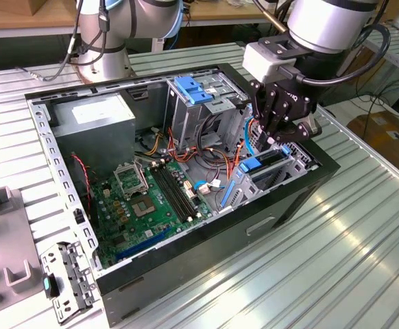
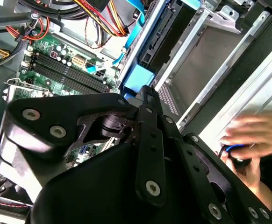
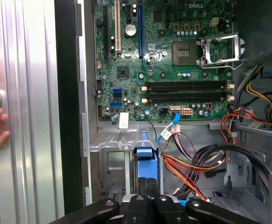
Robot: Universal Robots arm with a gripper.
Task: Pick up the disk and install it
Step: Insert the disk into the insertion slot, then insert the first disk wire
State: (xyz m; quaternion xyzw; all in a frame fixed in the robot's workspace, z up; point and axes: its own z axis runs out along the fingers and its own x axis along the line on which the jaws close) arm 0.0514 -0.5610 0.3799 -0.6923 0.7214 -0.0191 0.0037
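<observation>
The install step looks under way: the gripper [image 1: 270, 140], closed up with nothing in it that I can see, hangs right over the disk [image 1: 260, 165] standing in its bay [image 3: 111, 164], which probably needs a straight, soft push down.

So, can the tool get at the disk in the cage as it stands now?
Probably yes. The tool hangs just above the disk, which stands on edge in the open-topped metal cage. The cables lie beside it, not across the way down.
</observation>
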